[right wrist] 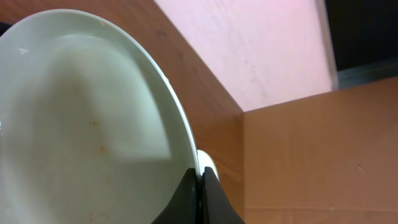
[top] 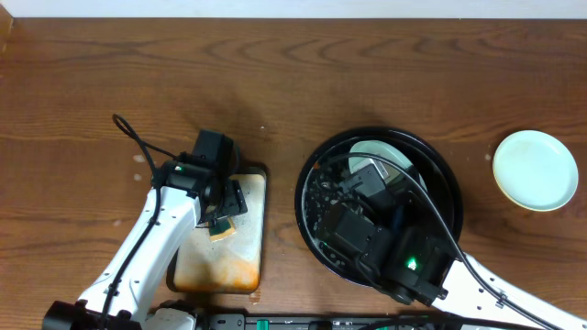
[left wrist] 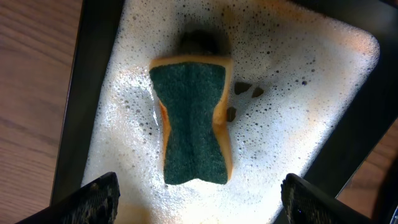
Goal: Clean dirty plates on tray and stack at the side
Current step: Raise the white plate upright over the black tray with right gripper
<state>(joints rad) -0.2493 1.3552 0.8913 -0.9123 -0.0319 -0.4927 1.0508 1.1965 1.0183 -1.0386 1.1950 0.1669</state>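
One mint plate clamped by rim in right gripper; left gripper spread above sponge, foamy metal tray; we see wood-grain table.

The left arm stretches forward from the near side, the left gripper pointing down with jaws spread wide (both dark fingertips frame its wrist view). The right arm angles in leftward, the right gripper pinched shut on a plate rim
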